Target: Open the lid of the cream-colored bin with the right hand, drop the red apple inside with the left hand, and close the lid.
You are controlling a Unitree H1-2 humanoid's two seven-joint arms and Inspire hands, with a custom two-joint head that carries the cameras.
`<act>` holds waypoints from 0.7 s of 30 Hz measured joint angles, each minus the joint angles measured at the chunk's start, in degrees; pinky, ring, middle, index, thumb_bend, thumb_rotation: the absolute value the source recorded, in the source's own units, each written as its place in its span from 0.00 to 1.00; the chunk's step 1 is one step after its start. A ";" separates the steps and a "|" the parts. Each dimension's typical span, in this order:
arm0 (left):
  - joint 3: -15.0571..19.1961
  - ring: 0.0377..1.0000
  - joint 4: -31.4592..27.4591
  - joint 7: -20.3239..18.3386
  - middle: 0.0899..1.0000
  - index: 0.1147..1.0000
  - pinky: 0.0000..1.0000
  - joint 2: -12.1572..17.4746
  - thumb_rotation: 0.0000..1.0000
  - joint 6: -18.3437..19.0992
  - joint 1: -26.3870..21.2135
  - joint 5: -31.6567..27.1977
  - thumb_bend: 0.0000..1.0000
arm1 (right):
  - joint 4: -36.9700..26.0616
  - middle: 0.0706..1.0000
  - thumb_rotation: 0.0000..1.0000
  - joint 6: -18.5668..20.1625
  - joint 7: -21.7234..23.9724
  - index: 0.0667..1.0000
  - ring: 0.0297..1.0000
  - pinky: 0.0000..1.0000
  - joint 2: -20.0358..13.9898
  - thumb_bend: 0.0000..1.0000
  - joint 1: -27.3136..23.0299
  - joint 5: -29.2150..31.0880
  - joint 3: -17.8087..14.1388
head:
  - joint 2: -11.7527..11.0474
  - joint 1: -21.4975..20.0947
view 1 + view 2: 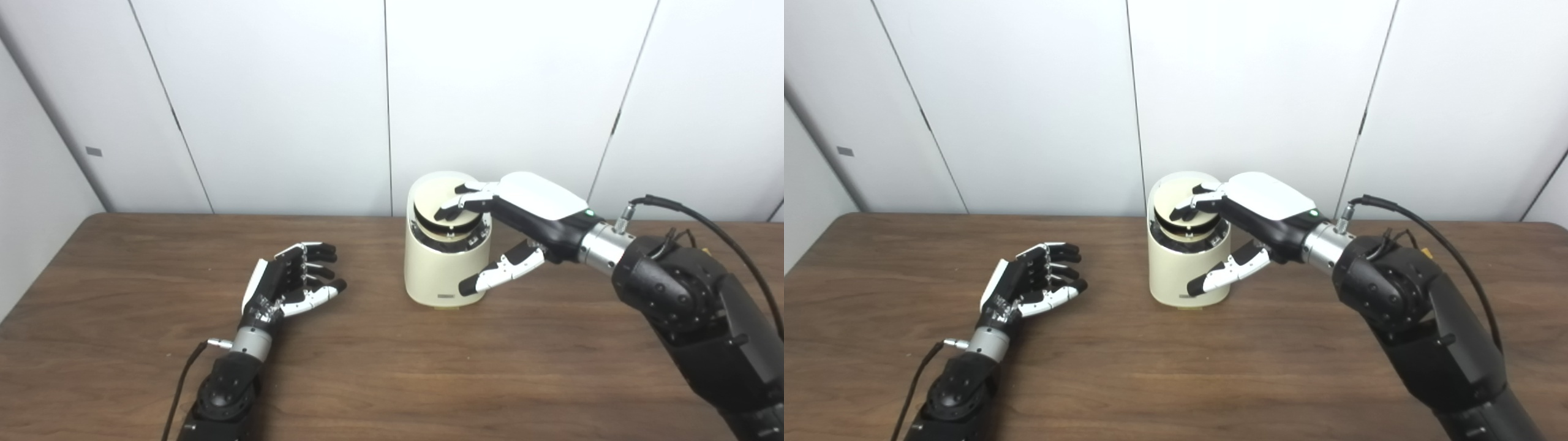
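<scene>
— Both my forearms come in low, on either side of the bin [444,269]. What do you want to know?

— How far along are you?

— Judging by how things lie, near the end. My lid [442,211] is tilted up, dark opening showing beneath it, so it is not yet shut. No apple shows anywhere on the bench [367,367], and my left hand [288,285] has nothing in it. I take it the apple is inside the bin, though I cannot see in.

— And your right hand?

— My right hand [514,220] reaches over the bin from its right. Its fingers [456,208] lie spread on the lid's face, pressing rather than gripping; the thumb hangs free in front of the bin wall, holding nothing.

— The left?

— Well apart, left of the bin, held above the bench palm facing the bin, fingers loosely curled, empty.

— What remains?

— Pushing the lid down flat, I'd say, then drawing the right hand clear.
</scene>
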 measured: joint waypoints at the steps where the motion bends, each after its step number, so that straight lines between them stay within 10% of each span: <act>1: 0.00 0.57 -0.02 -0.02 0.65 0.64 0.49 0.00 0.00 0.00 0.00 0.00 0.62 | -0.08 0.75 0.59 0.00 0.00 0.77 0.92 0.91 0.00 0.64 0.09 -0.02 0.00 | 0.00 0.00; 21: 0.02 0.56 -0.19 -0.12 0.64 0.63 0.48 -0.02 0.00 0.00 0.12 -0.05 0.63 | 0.18 0.78 0.61 0.27 1.22 0.79 0.93 0.94 -0.01 0.66 0.44 -1.77 0.67 | 0.35 0.17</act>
